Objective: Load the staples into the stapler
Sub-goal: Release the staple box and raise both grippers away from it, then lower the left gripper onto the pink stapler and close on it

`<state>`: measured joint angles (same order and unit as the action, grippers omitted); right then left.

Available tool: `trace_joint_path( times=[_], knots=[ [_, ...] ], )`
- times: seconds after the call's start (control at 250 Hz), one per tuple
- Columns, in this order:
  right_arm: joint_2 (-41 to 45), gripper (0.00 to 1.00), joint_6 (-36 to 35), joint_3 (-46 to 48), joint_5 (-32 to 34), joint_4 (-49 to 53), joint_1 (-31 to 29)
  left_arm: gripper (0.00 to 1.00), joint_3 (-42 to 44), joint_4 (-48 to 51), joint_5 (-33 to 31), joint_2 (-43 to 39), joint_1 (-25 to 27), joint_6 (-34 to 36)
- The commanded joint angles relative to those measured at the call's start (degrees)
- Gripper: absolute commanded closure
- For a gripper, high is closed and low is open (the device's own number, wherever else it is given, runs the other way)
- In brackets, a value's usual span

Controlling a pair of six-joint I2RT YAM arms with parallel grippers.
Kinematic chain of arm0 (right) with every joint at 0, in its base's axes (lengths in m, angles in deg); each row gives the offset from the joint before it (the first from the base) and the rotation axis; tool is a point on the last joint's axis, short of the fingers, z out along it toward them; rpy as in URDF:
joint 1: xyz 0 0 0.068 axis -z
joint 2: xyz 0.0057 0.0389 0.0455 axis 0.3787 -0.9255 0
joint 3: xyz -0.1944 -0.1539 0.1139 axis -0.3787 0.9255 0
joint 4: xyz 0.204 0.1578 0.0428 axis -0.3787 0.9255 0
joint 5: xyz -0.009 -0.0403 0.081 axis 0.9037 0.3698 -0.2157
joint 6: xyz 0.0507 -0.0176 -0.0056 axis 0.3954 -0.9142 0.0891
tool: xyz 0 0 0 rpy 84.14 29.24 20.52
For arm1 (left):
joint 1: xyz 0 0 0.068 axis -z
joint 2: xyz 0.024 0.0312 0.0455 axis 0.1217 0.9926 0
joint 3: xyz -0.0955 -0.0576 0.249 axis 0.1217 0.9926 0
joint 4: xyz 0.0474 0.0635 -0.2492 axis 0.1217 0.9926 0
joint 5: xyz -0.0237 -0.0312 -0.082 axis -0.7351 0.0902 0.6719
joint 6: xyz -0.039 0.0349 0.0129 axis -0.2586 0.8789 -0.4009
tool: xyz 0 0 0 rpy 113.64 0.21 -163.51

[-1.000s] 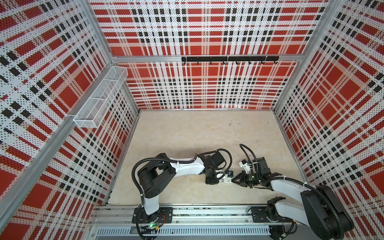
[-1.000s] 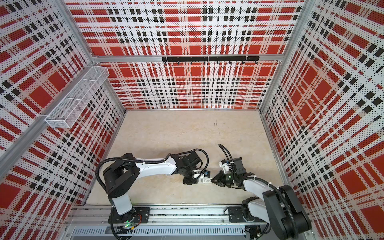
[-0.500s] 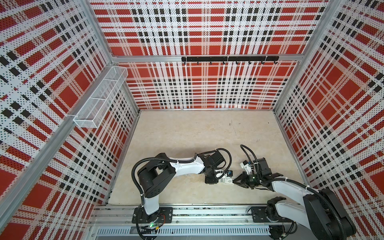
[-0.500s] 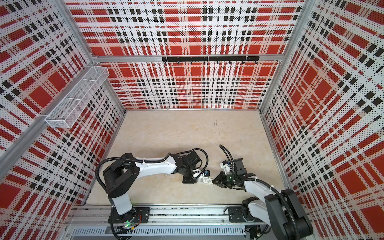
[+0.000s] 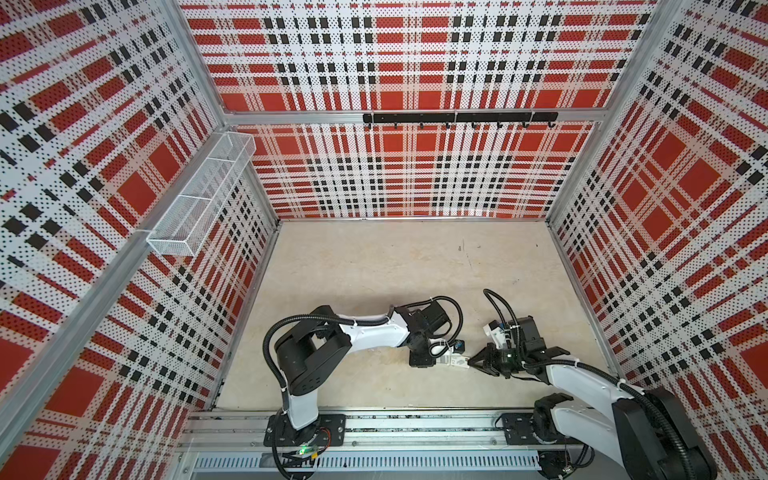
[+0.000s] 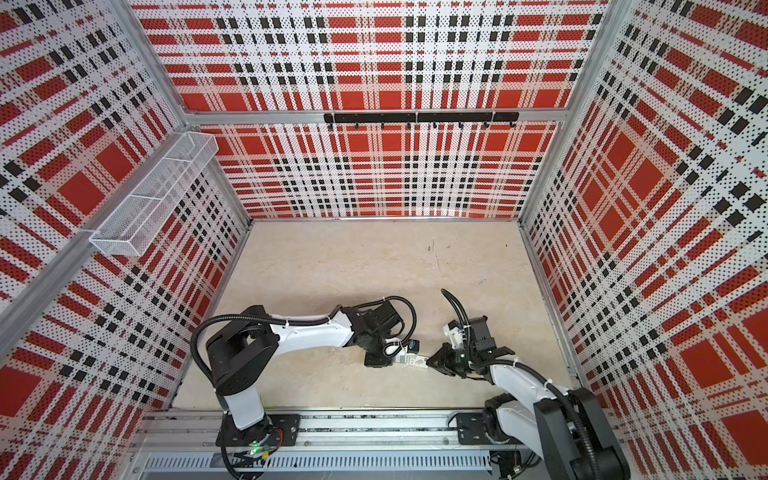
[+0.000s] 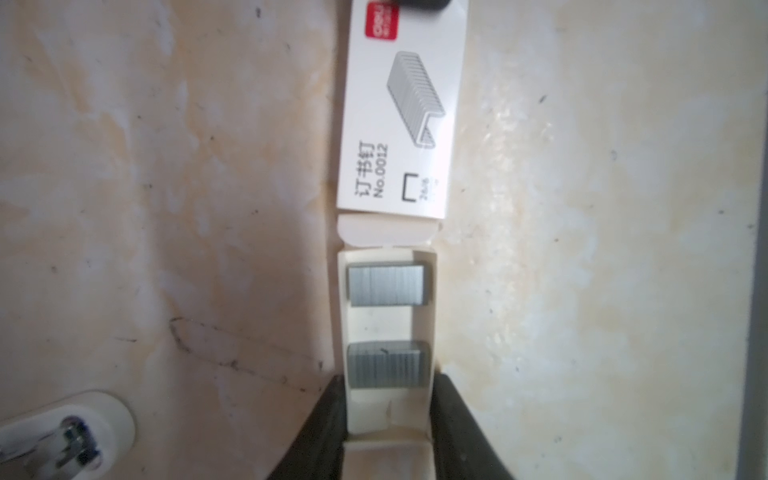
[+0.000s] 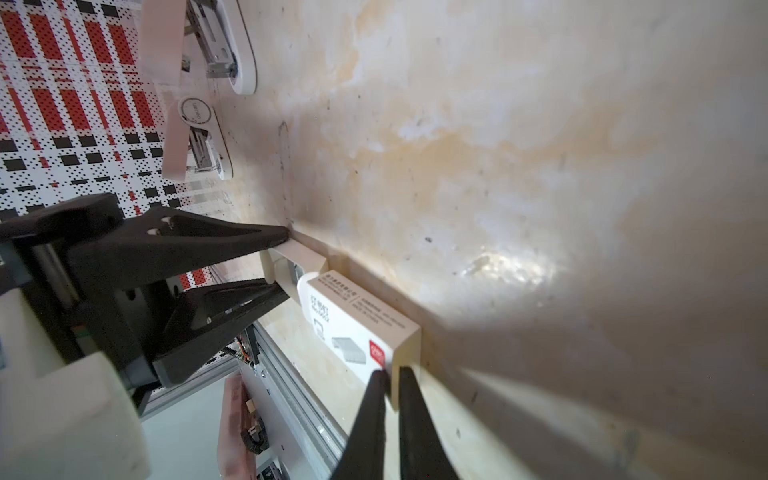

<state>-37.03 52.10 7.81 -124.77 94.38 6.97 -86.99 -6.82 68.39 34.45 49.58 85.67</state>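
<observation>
Plaid red-white-black perforated walls (image 5: 415, 62) box in a beige mottled tabletop (image 5: 374, 266). The left arm (image 5: 370, 332) and right arm (image 5: 582, 378) both reach to the middle front, tips facing each other and close. White wire basket (image 5: 199, 199) on the left wall, black hook rail (image 5: 457, 117) on the back wall.

Right wrist view: open pale pink stapler (image 8: 199, 145) on the tabletop away from the walls, second stapler (image 8: 224, 45) beyond it, also open. Both are well apart from the staple box.

The left end effector (image 7: 388, 415) is clamped on the white cardboard tray (image 7: 386, 324), one finger on each long side at its outer end. The right end effector (image 8: 390, 374) is nearly pressed together, pinching the end edge of the printed sleeve (image 8: 353, 328).

Sleeve and tray lie flat on the tabletop in one line between the two end effectors. The tray's inner end is at the sleeve mouth; cannot tell if any of it is inside.

The staples (image 7: 386, 284) are two grey blocks in the tray, apart from each other. One is near the sleeve mouth, the other (image 7: 386, 363) just ahead of the left fingertips. Neither end effector touches them; the tray walls sit between.
</observation>
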Motion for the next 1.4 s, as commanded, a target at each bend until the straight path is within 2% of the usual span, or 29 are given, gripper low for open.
trace_joint_path(
  times=[0.0, 0.26, 0.324, 0.476, 0.648, 0.84, 0.976, 1.112, 1.256, 1.353, 1.373, 1.397],
  knots=[
    [1.6, 0.86, -1.4, -1.0, 2.0, 0.6, 0.4, 0.61, -0.8, 1.8, -0.5, 0.1, -0.3, 0.4],
    [2.6, 0.79, -3.0, -4.7, 2.5, 3.0, 0.9, 0.55, -0.7, 1.6, -0.2, -0.4, -0.2, -0.3],
    [2.6, 0.74, -2.8, -5.4, 2.7, 2.8, 0.9, 0.54, -0.9, 1.6, -0.2, -0.4, -0.1, -0.4],
    [2.4, 0.72, -3.3, -6.9, 3.0, 3.1, 0.9, 0.49, -1.7, 2.0, 0.4, -1.1, 0.0, -1.1],
    [3.2, 0.72, -3.6, -8.3, 5.0, 4.7, 1.1, 0.44, -6.2, 6.8, 2.8, -2.9, -0.1, -1.3],
    [6.7, 0.72, -5.6, -10.9, 7.8, 11.8, 1.2, 0.39, -13.0, 15.0, 5.9, -5.1, -0.9, 0.3],
    [9.1, 0.63, -5.8, -12.5, 9.1, 14.4, 1.3, 0.33, -16.9, 19.1, 5.2, -5.8, -2.8, 4.8],
    [8.2, 0.59, -6.5, -16.0, 10.1, 15.4, 1.4, 0.29, -21.6, 23.7, 2.6, -3.3, -7.2, 15.1],
    [5.0, 0.58, -6.5, -18.7, 10.7, 14.9, 2.2, 0.28, -29.9, 28.8, 0.6, 3.5, -11.3, 25.4],
    [4.2, 0.58, -3.7, -17.5, 10.3, 10.3, 2.5, 0.27, -37.6, 36.4, 3.9, 8.9, -13.6, 32.3],
    [4.1, 0.58, -3.0, -17.2, 10.2, 9.3, 2.6, 0.17, -38.8, 37.4, 4.2, 9.9, -14.0, 33.4],
    [4.0, 0.58, -2.3, -16.7, 10.0, 8.1, 2.7, 0.16, -39.8, 37.7, 4.1, 10.9, -14.2, 34.1]
  ],
)
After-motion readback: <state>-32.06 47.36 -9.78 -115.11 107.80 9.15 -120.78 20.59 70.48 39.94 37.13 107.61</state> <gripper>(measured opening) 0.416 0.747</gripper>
